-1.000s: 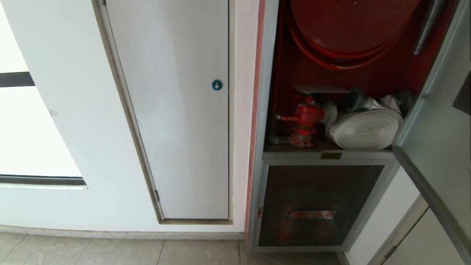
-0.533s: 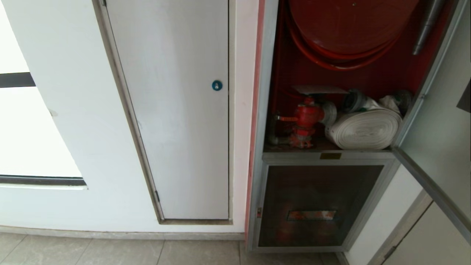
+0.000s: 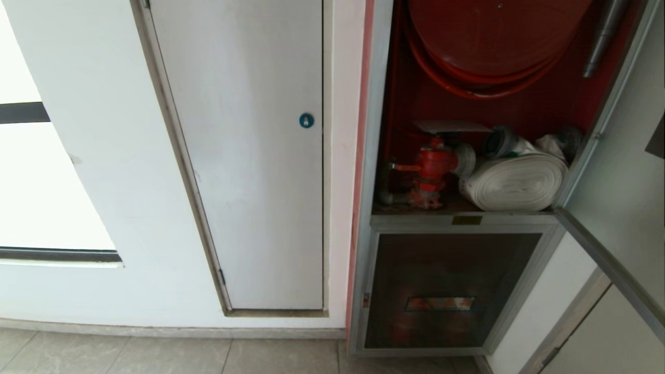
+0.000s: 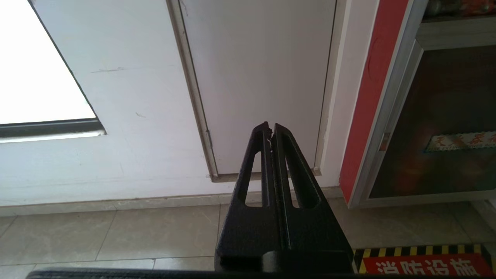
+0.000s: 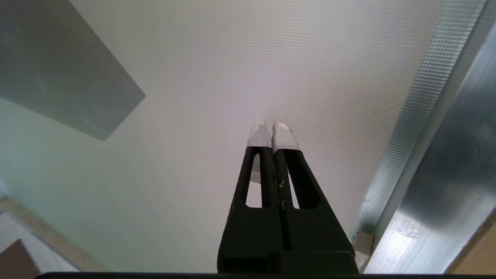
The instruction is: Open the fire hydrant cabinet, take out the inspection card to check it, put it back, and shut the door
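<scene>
1. Aluminium frames the cabinet (image 3: pixel 372 156) on the right, its red interior exposed.
2. Glass door (image 3: pixel 618 197) stands swung open at the far right.
3. White panel (image 3: pixel 249 171) with a blue lock (image 3: pixel 306 120) sits left of the cabinet.
4. Red reel (image 3: pixel 493 36) hangs above the rolled hose (image 3: pixel 514 182) and valve (image 3: pixel 434 163).
5. Pale card (image 3: pixel 449 126) lies flat just above the valve.
6. Right gripper (image 5: pixel 270 133), fingers clenched on nothing, faces the door glass.
7. Left gripper (image 4: pixel 270 133), fingers clenched and empty, points at the lower wall.
</scene>
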